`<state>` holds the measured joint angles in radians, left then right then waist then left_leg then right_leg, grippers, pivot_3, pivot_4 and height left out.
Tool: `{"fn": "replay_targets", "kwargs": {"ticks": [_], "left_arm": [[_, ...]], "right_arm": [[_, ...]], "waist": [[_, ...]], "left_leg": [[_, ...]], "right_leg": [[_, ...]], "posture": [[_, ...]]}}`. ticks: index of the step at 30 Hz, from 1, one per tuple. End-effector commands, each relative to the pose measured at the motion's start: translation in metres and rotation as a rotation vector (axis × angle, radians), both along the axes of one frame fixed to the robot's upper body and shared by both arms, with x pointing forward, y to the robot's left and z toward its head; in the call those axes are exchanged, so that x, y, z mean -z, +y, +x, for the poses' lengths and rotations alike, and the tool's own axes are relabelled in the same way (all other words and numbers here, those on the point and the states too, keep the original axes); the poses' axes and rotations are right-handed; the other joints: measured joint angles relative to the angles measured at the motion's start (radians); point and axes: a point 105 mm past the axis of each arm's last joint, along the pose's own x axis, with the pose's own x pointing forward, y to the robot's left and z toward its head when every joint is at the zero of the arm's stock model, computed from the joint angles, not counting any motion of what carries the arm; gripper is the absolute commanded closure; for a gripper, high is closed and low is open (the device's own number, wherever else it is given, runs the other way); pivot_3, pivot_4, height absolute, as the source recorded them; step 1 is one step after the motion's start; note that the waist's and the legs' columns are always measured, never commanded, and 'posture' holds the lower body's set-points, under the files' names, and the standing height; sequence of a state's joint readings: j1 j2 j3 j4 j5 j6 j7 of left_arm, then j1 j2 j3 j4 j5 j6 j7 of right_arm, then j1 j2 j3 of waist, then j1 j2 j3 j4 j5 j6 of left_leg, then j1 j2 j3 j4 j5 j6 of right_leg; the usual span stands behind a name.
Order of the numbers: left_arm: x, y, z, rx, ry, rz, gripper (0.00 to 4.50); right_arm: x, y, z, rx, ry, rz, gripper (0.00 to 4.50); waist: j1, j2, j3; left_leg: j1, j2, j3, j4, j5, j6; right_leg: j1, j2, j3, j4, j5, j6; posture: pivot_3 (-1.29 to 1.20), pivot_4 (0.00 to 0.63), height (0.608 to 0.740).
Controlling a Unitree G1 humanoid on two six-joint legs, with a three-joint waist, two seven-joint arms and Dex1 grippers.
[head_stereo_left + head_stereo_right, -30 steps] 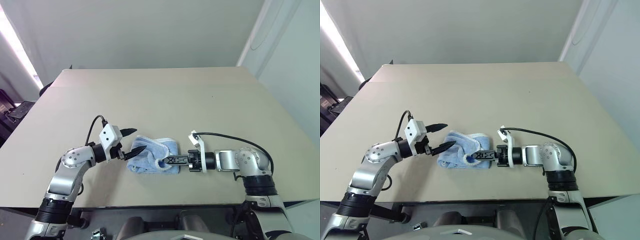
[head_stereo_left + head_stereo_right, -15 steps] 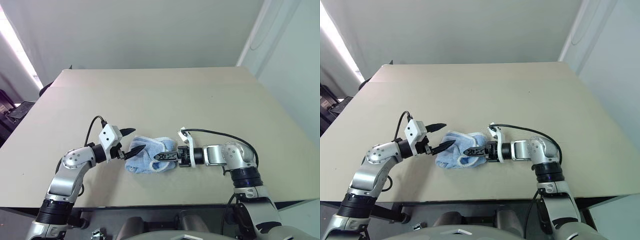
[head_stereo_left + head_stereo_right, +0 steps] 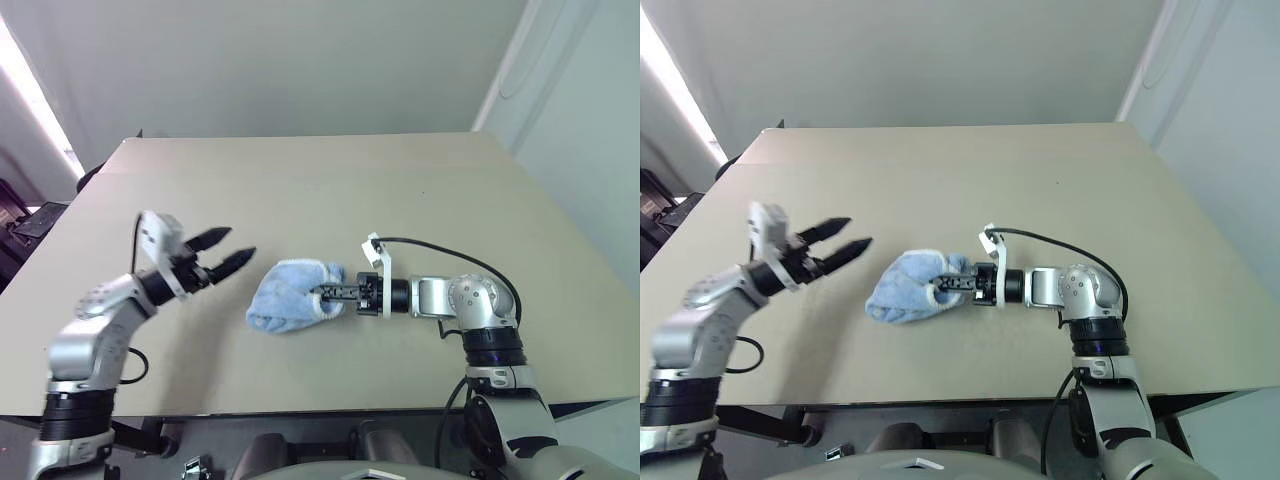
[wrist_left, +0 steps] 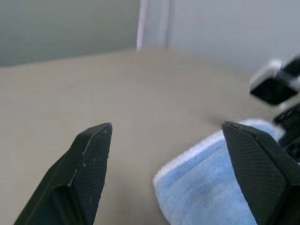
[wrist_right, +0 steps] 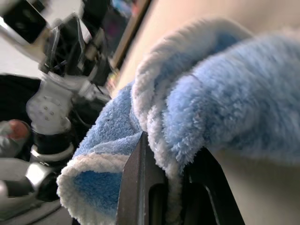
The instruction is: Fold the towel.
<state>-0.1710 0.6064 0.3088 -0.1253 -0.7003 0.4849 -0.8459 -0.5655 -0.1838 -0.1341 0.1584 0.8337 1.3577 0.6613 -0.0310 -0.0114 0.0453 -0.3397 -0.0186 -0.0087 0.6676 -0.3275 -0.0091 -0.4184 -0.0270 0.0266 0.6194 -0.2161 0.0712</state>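
The tan table (image 3: pixel 400 190) carries the light-blue terry towel (image 3: pixel 285 305), bunched near its front edge. The right gripper (image 3: pixel 328 294) is pinched onto the towel's right fold; the left gripper (image 3: pixel 228 250) hovers spread wide, apart to the towel's left. Soft, light and limp, it likely slumps; better gripped by its white-piped edge.
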Motion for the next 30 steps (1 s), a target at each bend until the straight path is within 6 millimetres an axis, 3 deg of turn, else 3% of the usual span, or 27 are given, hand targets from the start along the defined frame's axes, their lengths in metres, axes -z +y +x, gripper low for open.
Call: {"fn": "replay_targets", "kwargs": {"ticks": [1, 4, 8, 15, 21, 25, 30], "left_arm": [[-0.012, 0.019, -0.008, -0.034, -0.03, 0.045, 0.51], [-0.001, 0.023, -0.02, -0.015, 0.013, 0.146, 0.51], [0.011, 0.026, -0.042, 0.012, 0.073, 0.258, 0.51], [0.034, 0.043, -0.071, 0.004, 0.172, 0.427, 0.51], [0.044, 0.05, -0.076, -0.014, 0.177, 0.483, 0.51], [0.046, 0.048, -0.078, -0.02, 0.18, 0.458, 0.51], [0.046, 0.048, -0.078, -0.026, 0.181, 0.449, 0.51]], "right_arm": [[-0.023, 0.004, 0.018, 0.053, -0.067, 0.079, 4.48], [-0.025, 0.009, 0.037, 0.121, -0.083, 0.076, 4.48], [-0.012, 0.012, 0.058, 0.194, -0.074, 0.01, 4.48], [0.018, 0.018, 0.069, 0.206, -0.083, -0.105, 4.48], [0.028, 0.007, 0.083, 0.273, -0.069, -0.133, 4.48], [0.03, 0.003, 0.085, 0.261, -0.075, -0.158, 3.29], [0.024, 0.001, 0.084, 0.222, -0.098, -0.152, 1.48]], "waist": [[-0.008, 0.0, 0.0], [-0.017, 0.0, 0.0], [-0.017, 0.001, 0.0], [-0.018, 0.002, 0.001], [-0.018, 0.003, 0.002], [-0.02, 0.003, 0.002], [-0.024, 0.003, 0.002]], "left_leg": [[0.0, 0.0, 0.0, 0.0, 0.0, 0.0], [0.0, -0.001, 0.001, -0.001, 0.0, 0.0], [-0.001, -0.001, 0.001, -0.001, 0.0, 0.0], [-0.003, 0.0, 0.001, -0.002, 0.0, 0.0], [-0.003, 0.0, 0.001, -0.003, 0.0, -0.001], [-0.003, 0.0, 0.001, -0.003, 0.0, -0.001], [-0.003, 0.0, 0.001, -0.003, 0.0, -0.001]], "right_leg": [[0.0, 0.0, 0.0, 0.0, 0.0, 0.0], [0.0, 0.0, 0.001, 0.0, 0.0, 0.0], [-0.002, -0.001, 0.001, -0.001, 0.0, 0.0], [-0.005, -0.003, 0.002, -0.001, 0.0, -0.001], [-0.005, -0.004, 0.002, 0.0, -0.001, -0.004], [-0.005, -0.004, 0.003, 0.0, 0.0, -0.003], [-0.005, -0.005, 0.003, -0.001, 0.0, -0.002]], "posture": [[0.0, 0.0, 0.74], [0.0, 0.0, 0.74], [0.0, 0.0, 0.74], [0.0, 0.0, 0.74], [0.0, 0.0, 0.74], [0.0, 0.0, 0.74], [0.0, 0.0, 0.74]]}}
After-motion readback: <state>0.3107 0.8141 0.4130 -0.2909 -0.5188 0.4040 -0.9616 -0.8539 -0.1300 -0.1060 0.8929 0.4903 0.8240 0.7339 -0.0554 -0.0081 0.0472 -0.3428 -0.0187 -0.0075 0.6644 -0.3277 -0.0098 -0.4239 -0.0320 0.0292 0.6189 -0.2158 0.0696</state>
